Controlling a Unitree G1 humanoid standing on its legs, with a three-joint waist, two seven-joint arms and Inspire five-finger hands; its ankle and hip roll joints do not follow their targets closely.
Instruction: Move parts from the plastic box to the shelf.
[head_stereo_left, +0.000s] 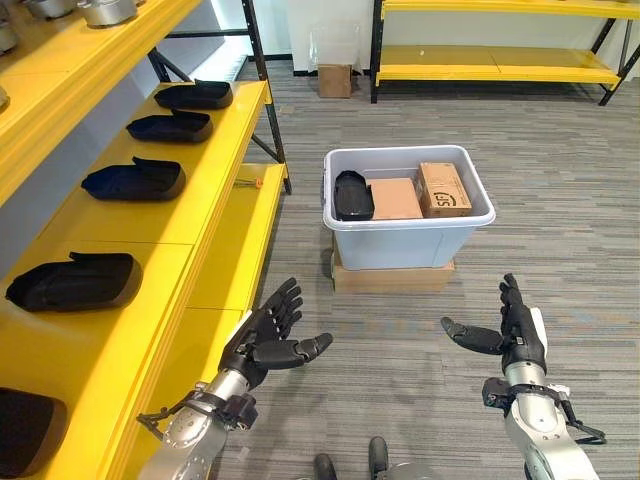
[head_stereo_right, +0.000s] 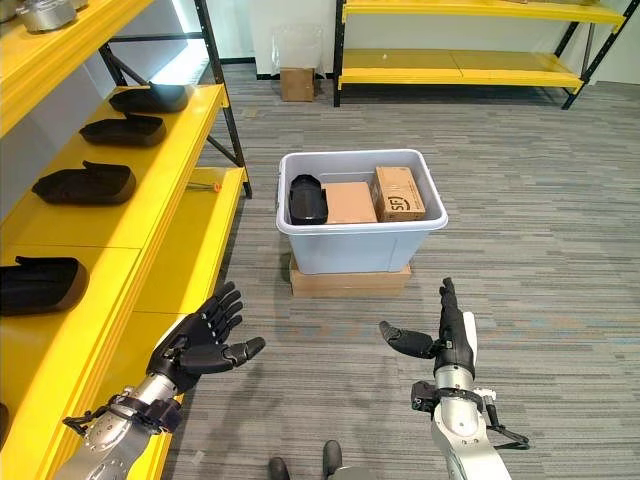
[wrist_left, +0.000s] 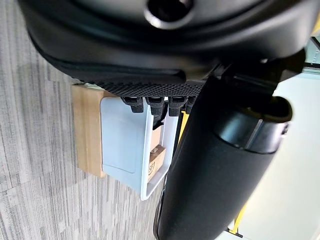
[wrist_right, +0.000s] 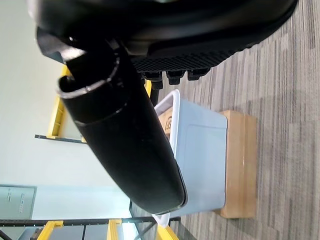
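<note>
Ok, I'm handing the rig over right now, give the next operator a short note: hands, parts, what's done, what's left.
Left hand: open, holding nothing, low beside the yellow shelf.
Right hand: open, holding nothing, short of the plastic box.
Box stands on a flat cardboard base on the carpet. Inside: one black part at its left end, plus two cardboard boxes.
Done: a row of black parts already lies on the shelf.
Left: lift the black part out of the box and set it on the shelf.

Grey striped carpet (head_stereo_left: 560, 200); yellow rack (head_stereo_left: 500, 60) by white wall (head_stereo_left: 330, 20).
</note>
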